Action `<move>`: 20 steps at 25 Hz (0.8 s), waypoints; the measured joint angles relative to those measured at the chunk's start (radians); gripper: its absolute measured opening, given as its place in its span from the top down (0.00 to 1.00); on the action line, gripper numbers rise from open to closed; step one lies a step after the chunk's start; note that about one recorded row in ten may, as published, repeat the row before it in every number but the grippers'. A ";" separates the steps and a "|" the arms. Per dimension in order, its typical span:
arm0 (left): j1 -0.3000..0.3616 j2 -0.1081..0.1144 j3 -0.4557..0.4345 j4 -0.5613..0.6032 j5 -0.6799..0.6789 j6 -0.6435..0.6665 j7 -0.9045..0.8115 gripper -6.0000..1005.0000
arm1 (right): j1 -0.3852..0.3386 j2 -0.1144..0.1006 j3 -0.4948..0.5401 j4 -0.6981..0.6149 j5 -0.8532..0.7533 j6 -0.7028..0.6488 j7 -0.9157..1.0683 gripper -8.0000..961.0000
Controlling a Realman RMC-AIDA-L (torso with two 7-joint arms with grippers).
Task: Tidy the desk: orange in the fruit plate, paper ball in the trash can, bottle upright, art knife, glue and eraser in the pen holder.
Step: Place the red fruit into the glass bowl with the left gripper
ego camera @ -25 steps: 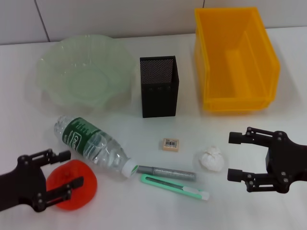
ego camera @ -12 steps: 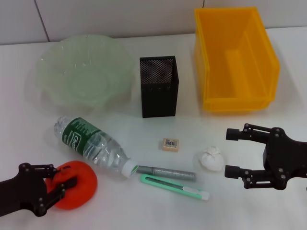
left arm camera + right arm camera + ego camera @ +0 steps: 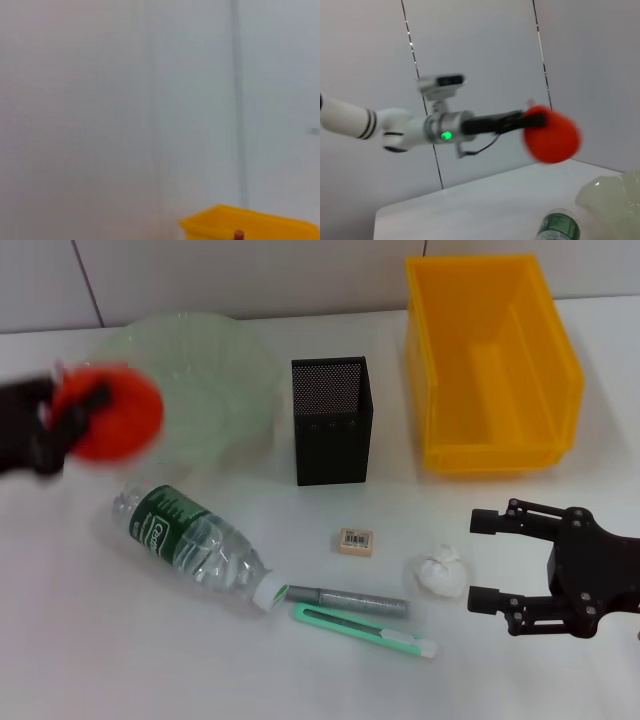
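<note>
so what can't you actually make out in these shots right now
- Left gripper: motion-blurred in the head view, partly cut by the edge; its hold on the orange shows better in the right wrist view.
- Whether the orange is over the fruit plate: unclear.
- Eraser sticker print: too small.
- Pen holder inside: hidden by its mesh walls.
- Left wrist view: only wall and the trash can rim.

Your orange (image 3: 112, 425) is off the desk (image 3: 150, 640), clamped in the left gripper (image 3: 70, 420) just beside the fruit plate (image 3: 215, 370); the bottle (image 3: 195, 545) lies flat.
</note>
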State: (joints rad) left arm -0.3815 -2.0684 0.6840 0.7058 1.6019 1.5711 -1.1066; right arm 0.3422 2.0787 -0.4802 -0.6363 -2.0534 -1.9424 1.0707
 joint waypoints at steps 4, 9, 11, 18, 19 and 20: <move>-0.111 -0.001 0.003 -0.079 -0.048 -0.209 -0.014 0.86 | -0.002 0.001 0.000 0.001 0.001 -0.001 0.000 0.13; -0.226 0.000 0.011 -0.167 -0.046 -0.405 -0.007 0.90 | -0.005 0.001 0.000 -0.001 0.009 -0.004 0.000 0.13; -0.263 0.000 0.026 -0.201 -0.046 -0.486 -0.006 0.90 | 0.000 0.001 -0.001 0.000 0.012 -0.004 0.000 0.13; -0.308 -0.006 0.152 -0.256 -0.052 -0.668 0.024 0.93 | 0.013 0.001 -0.002 0.001 0.012 -0.004 0.007 0.13; -0.309 -0.006 0.162 -0.258 -0.053 -0.670 0.025 0.94 | 0.014 0.001 -0.002 0.001 0.012 -0.004 0.010 0.13; -0.309 -0.008 0.171 -0.262 -0.055 -0.672 0.025 0.94 | 0.018 0.001 -0.003 0.001 0.012 -0.004 0.012 0.13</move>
State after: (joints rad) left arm -0.6908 -2.0769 0.8547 0.4439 1.5474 0.8995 -1.0812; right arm 0.3601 2.0801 -0.4834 -0.6352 -2.0415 -1.9466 1.0824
